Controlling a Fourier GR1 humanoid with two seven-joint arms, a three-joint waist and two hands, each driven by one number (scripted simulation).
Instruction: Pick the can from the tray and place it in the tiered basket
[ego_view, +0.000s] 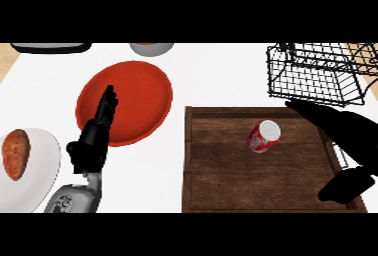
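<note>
Dark brown planks make up the tray (221, 190), which sits on the white counter (214, 75) toward its right side, raised lip all round. On the tray's boards, right of centre and nearer its far edge than its near one, a red can (263, 136) with a pale top stands tilted, leaning a little toward the tray's right.

Just past the tray's far right corner stands the black wire tiered basket (314, 75), its lower rim reaching the tray's far edge.

From the tray's near right corner the right hand (332, 127) stretches along the right side toward the far right corner. It shows as one dark shape, so I cannot tell how its fingers are set. It lies right of the can and does not touch it.

Left of the tray, the left hand (100, 125) rests with fingers straight and together, pointing away over the near part of a red plate (125, 102).

At the counter's left edge a white plate (37, 175) carries a reddish-brown sweet potato (15, 154). Along the far edge sit a grey bowl (151, 48) and a dark-rimmed object (50, 48), both cut off.
</note>
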